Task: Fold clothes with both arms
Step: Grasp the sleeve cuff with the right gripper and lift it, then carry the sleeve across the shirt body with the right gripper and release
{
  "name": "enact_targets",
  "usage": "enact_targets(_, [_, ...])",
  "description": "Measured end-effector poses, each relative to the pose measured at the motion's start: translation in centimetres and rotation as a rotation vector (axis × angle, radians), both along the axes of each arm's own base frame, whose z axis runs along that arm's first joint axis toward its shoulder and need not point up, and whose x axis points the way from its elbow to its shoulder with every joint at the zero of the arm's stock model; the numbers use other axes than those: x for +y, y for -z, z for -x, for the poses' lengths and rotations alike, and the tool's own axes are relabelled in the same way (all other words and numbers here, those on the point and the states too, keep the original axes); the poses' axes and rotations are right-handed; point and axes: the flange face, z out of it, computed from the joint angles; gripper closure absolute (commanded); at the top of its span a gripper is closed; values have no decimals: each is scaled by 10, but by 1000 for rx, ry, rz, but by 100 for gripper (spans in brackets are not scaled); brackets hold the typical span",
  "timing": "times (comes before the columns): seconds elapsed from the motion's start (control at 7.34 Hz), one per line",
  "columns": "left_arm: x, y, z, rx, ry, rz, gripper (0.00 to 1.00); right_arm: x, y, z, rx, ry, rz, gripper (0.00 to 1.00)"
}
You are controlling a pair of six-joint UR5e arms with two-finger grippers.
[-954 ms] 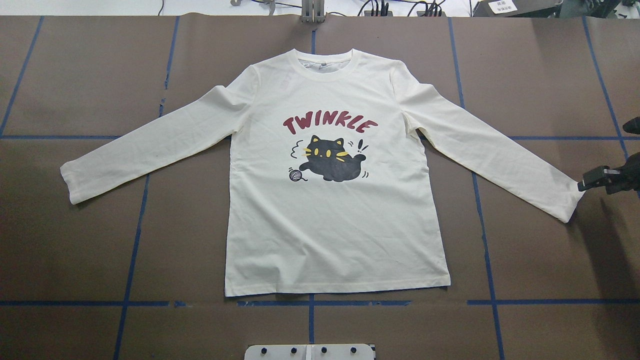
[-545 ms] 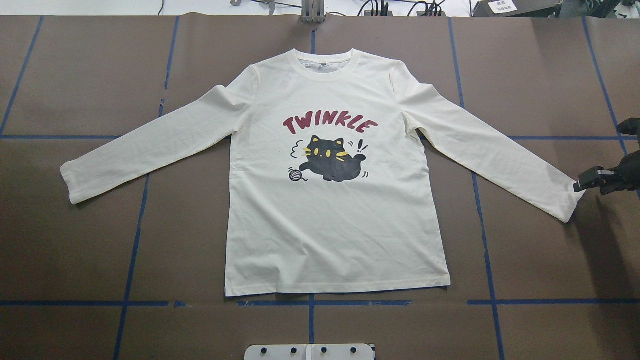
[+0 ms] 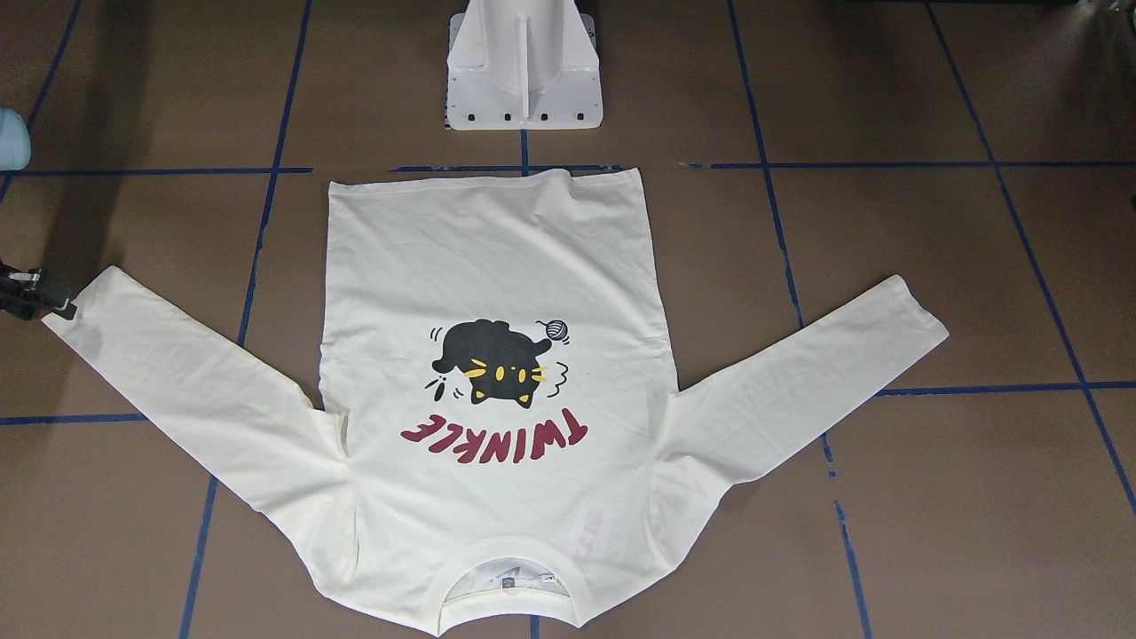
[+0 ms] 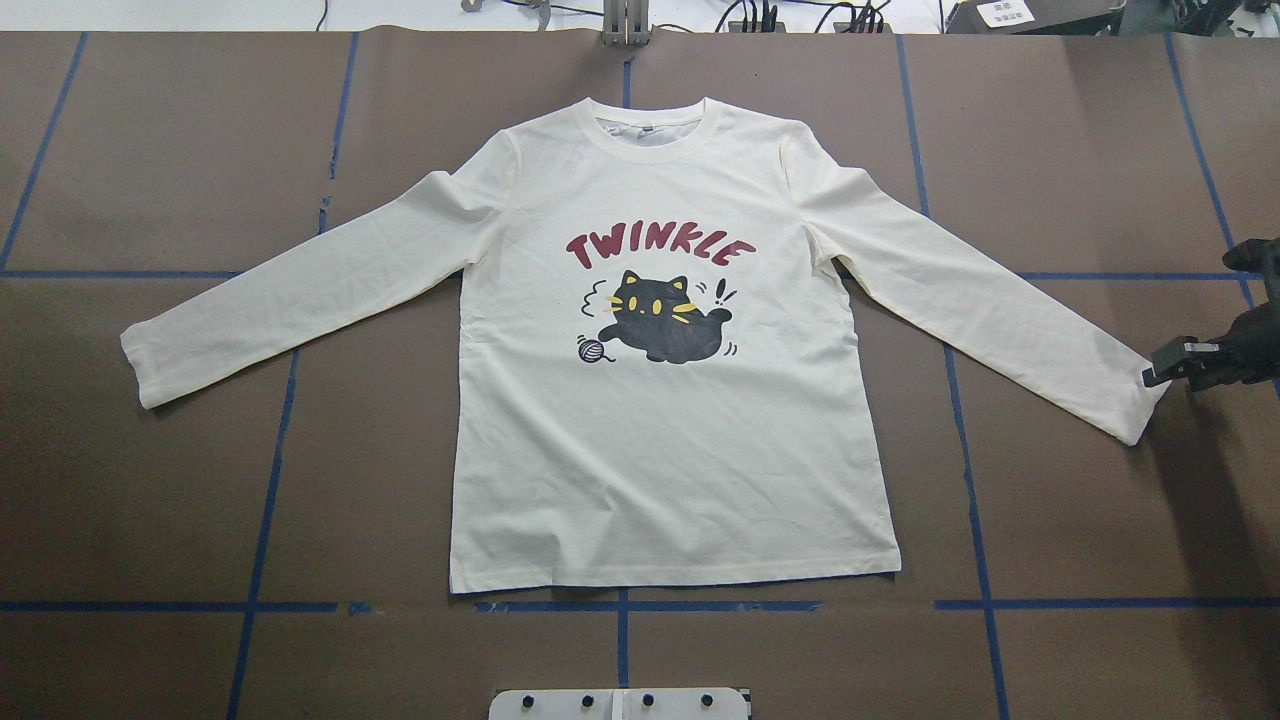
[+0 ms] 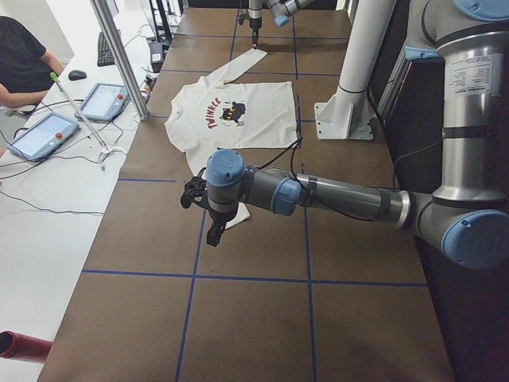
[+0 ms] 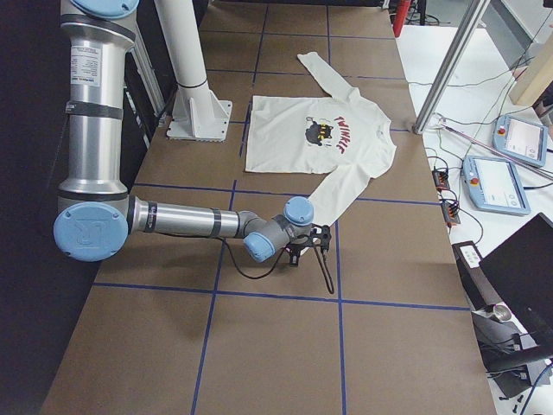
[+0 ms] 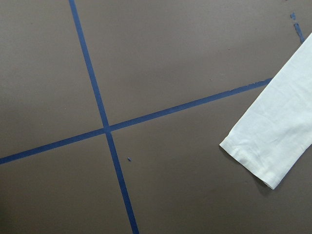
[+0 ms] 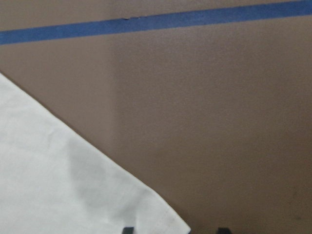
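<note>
Overhead's right edge cropped right gripper [image 4: 1165, 366]; left gripper [image 5: 211, 231] showed in side views only, jaws unreadable; person [image 5: 20, 60] was cut off upper left.

T-shirt [image 4: 660, 450] flat on tabletop [image 4: 150, 500], centred, print up. Collar [image 4: 655, 150] on far side, hem toward pedestal base [image 3: 524, 89]. Sleeves spread outward to both sides. Right gripper [image 4: 1160, 368] at cuff tip on robot's right. Left gripper [image 5: 208, 231] above tabletop, beside opposite cuff.

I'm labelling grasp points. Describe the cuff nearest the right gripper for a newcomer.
A cream T-shirt lies spread on the brown table. Follow its sleeve on the robot's right to the cuff. Unlike the other cuff, it has the black right gripper at its edge.
</note>
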Motion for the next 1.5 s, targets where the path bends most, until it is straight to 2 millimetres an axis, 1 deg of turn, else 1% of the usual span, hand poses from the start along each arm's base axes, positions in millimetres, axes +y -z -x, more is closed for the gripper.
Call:
enact_targets(0.41, [0, 0, 0, 0, 0, 0, 0, 0, 1, 0, -5, 2, -3, 100])
enact_targets(0.54, [0, 0, 0, 1, 0, 0, 0, 1, 7, -1, -13, 3, -13, 100])
enact_targets(0.68, [1, 0, 0, 1, 0, 0, 0, 1, 28, -1, -33, -7, -30, 100])
enact_targets(0.82, [1, 1, 0, 1, 0, 0, 0, -4, 64, 4, -69, -40, -30, 100])
enact_targets(0.95, [1, 2, 0, 2, 0, -3, 0, -18, 117, 18, -134, -95, 1, 100])
enact_targets(1.09, [1, 5, 0, 2, 0, -8, 0, -39, 178, 47, -213, -135, 43, 100])
enact_targets(1.23, [1, 8, 0, 2, 0, -12, 0, -61, 246, 88, -283, -160, 80, 100])
enact_targets(1.36, [1, 9, 0, 2, 1, -10, 0, -83, 327, 136, -329, -184, 112, 100])
enact_targets(1.5, [0, 9, 0, 2, 1, -7, 0, -101, 415, 197, -338, -210, 130, 100])
